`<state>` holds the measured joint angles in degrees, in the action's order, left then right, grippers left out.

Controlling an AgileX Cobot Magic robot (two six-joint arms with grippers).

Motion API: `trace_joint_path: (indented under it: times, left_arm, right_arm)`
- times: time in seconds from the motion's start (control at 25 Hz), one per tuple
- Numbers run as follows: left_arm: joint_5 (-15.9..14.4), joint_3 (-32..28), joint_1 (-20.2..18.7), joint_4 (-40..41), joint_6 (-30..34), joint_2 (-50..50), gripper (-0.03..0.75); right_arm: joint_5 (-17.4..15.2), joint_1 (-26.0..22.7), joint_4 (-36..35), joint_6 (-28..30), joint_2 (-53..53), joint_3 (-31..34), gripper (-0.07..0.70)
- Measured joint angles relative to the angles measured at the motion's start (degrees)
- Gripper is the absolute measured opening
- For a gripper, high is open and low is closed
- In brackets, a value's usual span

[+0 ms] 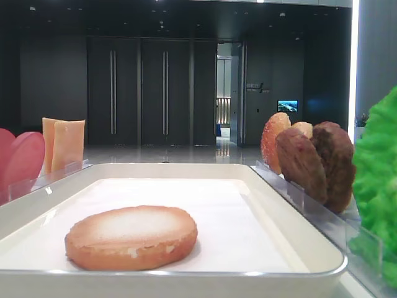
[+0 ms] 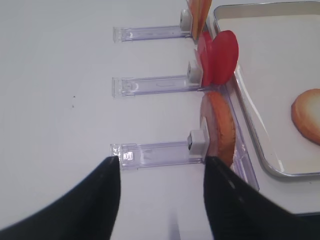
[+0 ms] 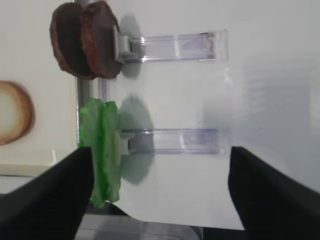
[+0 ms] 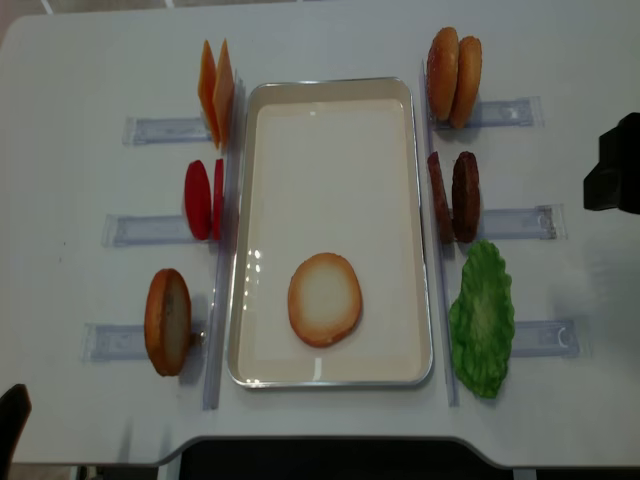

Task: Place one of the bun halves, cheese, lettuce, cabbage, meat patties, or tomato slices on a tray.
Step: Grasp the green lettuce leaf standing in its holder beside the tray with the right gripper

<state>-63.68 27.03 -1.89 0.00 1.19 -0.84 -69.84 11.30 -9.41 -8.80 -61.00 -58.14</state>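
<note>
One bun half point(image 4: 325, 299) lies flat, pale face up, in the white tray point(image 4: 330, 88). Around the tray, standing in holders, are cheese point(image 4: 216, 92), tomato slices point(image 4: 203, 199) and a bun half point(image 4: 167, 321) on the left, with two bun halves point(image 4: 455, 63), meat patties point(image 4: 455, 196) and lettuce point(image 4: 482, 318) on the right. Cabbage is out of view. My right gripper point(image 3: 160, 152) is open and empty over the table beside the lettuce point(image 3: 102, 150). My left gripper point(image 2: 161, 162) is open and empty by the near-left bun half point(image 2: 220, 127).
Clear acrylic holder rails point(image 4: 165, 130) point(image 4: 520, 222) stick out from both long sides of the tray. The table's front edge point(image 4: 330, 442) runs close below the tray. Dark arm parts show at the right edge point(image 4: 615, 178) and the bottom left corner point(image 4: 12, 415).
</note>
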Motion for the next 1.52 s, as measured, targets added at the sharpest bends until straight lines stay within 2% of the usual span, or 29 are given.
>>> trace_joint_path:
  times: [0.12,0.24,0.4,0.52,1.12,1.52]
  left_arm:
    - [0.00,0.00,0.00,0.00,0.00,0.00,0.409]
    - [0.00,0.00,0.00,0.00,0.00,0.00,0.409]
    - [0.00,0.00,0.00,0.00,0.00,0.00,0.409]
    - [0.00,0.00,0.00,0.00,0.00,0.00,0.409]
    - [0.00,0.00,0.00,0.00,-0.15,0.00,0.409]
    - [0.00,0.00,0.00,0.00,-0.20,0.00,0.409]
  right_arm:
    - [0.00,7.95,3.33,-7.08,0.00,0.00,0.529]
    - [-0.12,13.92,5.66,-11.96,-0.73,0.00,0.529]
    - [-0.16,20.16,7.08,-16.80,-2.38,0.00,0.529]
    - [0.23,23.05,7.71,-19.27,-3.49,0.00,0.529]
    - [4.56,24.66,8.15,-20.49,-13.30,0.00,0.529]
    - [8.22,24.66,5.42,-19.66,-14.02,2.50,0.529]
